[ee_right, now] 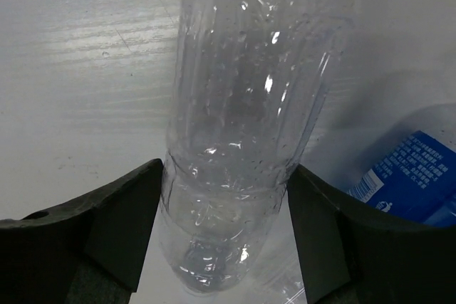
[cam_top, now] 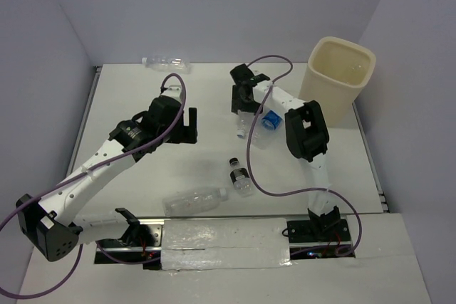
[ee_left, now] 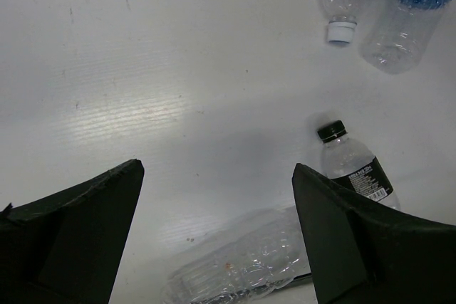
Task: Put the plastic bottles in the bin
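Note:
My right gripper is closing on a clear plastic bottle, with a finger at each side near its base. In the top view that gripper sits mid-table, left of the cream bin. A blue-labelled bottle lies right beside it, also seen as the blue-labelled bottle. My left gripper hangs open above the table with nothing between its fingers. Below it lie a crushed clear bottle and a short dark-capped bottle.
Another clear bottle lies at the table's far edge against the back wall. The short bottle and the crushed bottle lie near the front edge between the arm bases. Walls enclose the table on three sides.

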`<state>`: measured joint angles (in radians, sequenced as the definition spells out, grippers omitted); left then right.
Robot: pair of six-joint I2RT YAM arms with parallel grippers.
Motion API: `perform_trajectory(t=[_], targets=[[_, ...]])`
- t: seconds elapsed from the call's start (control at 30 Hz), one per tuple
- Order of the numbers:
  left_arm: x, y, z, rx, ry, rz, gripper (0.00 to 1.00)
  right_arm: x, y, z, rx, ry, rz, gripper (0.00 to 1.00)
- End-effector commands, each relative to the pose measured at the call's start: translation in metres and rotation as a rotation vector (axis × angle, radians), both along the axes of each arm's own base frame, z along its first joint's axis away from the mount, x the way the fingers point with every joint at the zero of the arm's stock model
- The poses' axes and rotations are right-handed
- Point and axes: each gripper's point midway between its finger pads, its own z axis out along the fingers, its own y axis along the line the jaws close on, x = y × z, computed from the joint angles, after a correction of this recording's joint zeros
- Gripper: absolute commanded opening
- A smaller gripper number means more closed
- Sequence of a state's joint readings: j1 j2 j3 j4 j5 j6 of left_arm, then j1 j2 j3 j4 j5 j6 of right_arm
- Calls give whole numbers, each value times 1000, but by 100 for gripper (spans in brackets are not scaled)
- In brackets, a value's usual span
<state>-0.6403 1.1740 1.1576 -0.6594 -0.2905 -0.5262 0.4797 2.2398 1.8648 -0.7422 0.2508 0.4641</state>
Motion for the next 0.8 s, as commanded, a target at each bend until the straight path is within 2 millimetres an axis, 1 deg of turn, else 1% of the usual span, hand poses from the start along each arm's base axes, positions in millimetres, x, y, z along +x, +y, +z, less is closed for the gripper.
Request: perform_trajectory(t=[0.0,0.07,0.1,0.13,0.2,0.27,0.3,0.33,0.37,0.4,0.47,0.5,0.53,0.57,0.6,0.63,0.7,0.73,0.77], targets=[[2,-1,16,-9,-44,-9,99,21,3,16,53,-64,-34,74],[1,-2,15,-5,-34,-21,99,21,0,22,36,-64,-41,66],[1,-3,14,-3,-30,-22,99,24,2,34,41,-87,-33,61],[1,-3,14,0,-28,-23,99,26,2,45,45,-108,-31,58],[1,-1,12,6,-25,-14,99,32,2,92,66,-198,-18,55],[1,1,11,7,-26,-4,99,36,-2,133,70,-273,-12,54],[2,1,11,8,-29,-1,99,41,-9,181,64,-374,-18,53],[1,0,11,7,-26,-6,99,40,-17,201,47,-411,-29,53],[2,0,10,5,-24,-9,99,41,-26,247,43,-508,-38,53],[1,-1,11,3,-23,-12,99,41,-42,271,3,-570,-75,53],[2,-2,8,11,-13,-13,99,40,-60,320,-11,-708,-112,54],[2,-3,8,8,-11,-18,99,27,-80,349,-49,-781,-120,54],[2,-3,8,11,-9,-19,99,23,-99,366,-91,-840,-171,54],[3,-3,7,11,-7,-18,99,26,-111,375,-120,-908,-190,54],[3,-4,9,8,-10,-20,99,22,-127,390,-122,-957,-233,54],[3,-4,9,8,-12,-19,99,13,-161,413,-124,-1013,-306,54],[4,-4,12,5,-19,-18,99,12,-192,427,-85,-1047,-383,54],[4,-5,13,2,-23,-22,99,12,-224,429,-89,-1047,-435,54],[5,-5,14,2,-25,-23,99,13,-238,431,-64,-1055,-475,54]])
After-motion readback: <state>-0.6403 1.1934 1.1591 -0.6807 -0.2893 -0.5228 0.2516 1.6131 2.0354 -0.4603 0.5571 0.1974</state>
